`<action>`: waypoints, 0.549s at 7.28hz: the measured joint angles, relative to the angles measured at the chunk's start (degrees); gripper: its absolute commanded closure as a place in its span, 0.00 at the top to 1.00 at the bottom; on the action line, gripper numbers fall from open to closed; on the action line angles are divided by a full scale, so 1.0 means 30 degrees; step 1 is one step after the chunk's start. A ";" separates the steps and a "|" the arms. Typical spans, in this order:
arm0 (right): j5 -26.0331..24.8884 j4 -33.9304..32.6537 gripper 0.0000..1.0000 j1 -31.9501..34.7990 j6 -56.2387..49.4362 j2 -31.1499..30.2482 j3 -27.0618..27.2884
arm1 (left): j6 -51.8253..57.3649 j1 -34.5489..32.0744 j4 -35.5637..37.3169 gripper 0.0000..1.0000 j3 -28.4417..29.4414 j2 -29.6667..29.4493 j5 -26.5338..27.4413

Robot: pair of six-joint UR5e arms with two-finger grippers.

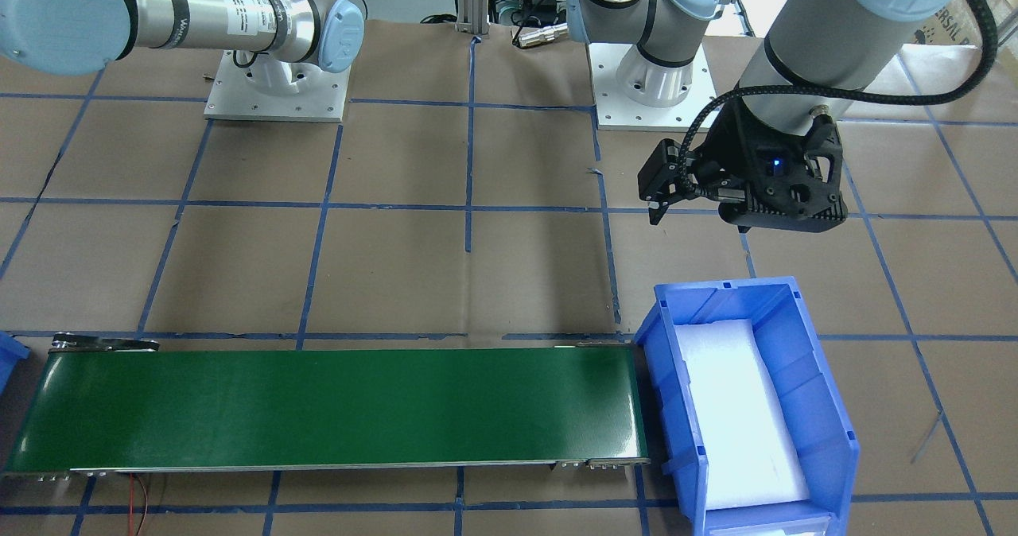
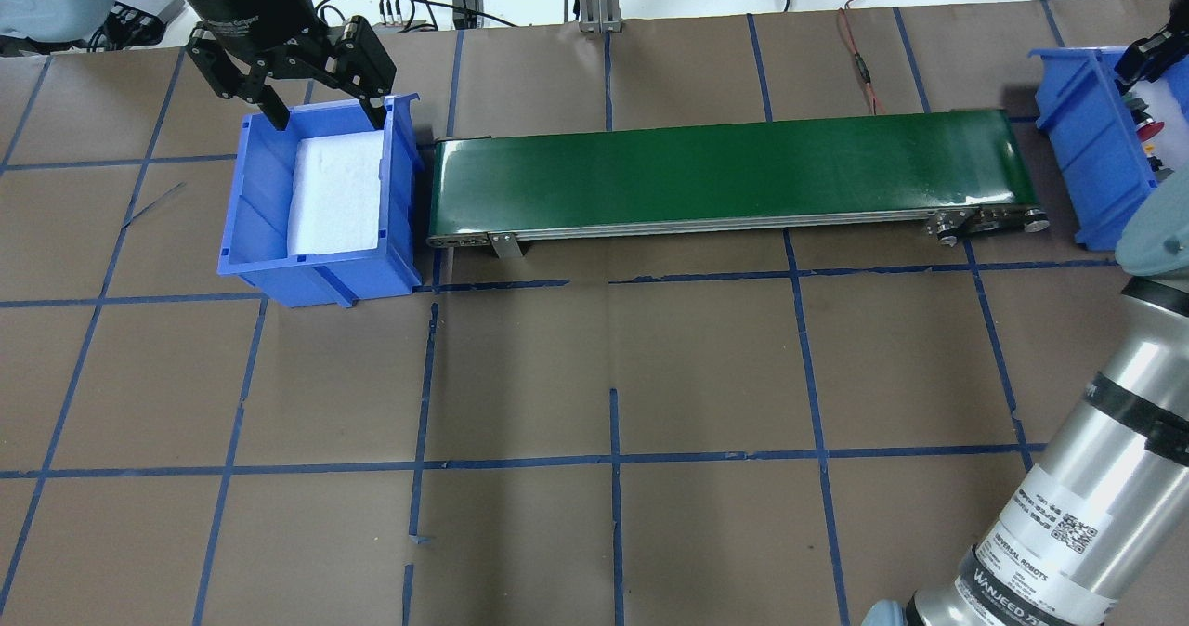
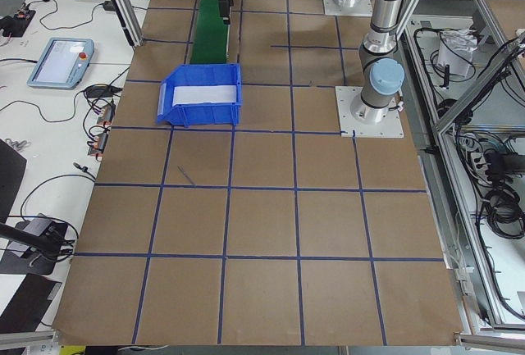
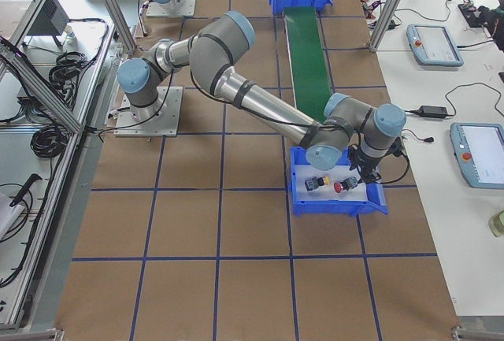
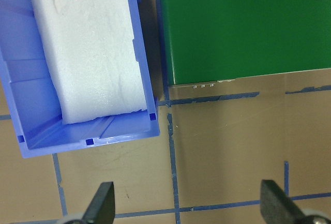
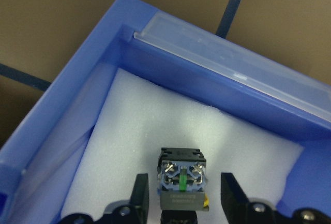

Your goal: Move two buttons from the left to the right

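Buttons [image 4: 316,184] both lie in the right bin [image 4: 303,203]; the left bin [image 2: 316,278] holds only its foam pad [image 2: 339,189].

The right hand [image 6: 184,178] hangs open over the white foam [image 6: 129,131] and grips nothing. Its fingers [image 6: 140,193] stand either side of one button [image 6: 181,180], with a gap on each flank. This is the red-capped one, though the cap is mostly hidden. The yellow button lies near it on the same foam. The left hand [image 5: 187,188] is spread wide and empty above the surface [image 5: 222,157], near the left bin. These look like light, rigid plastic parts. The domed cap would likely slip, while the squared contact block offers flat sides for the pads, clear of the screw terminals on its end.
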 measured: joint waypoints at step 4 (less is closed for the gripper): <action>-0.0065 0.1517 0.65 0.3499 0.1600 -0.2982 0.0294 | -0.0099 -0.0120 0.0327 1.00 0.0031 -0.0017 -0.0448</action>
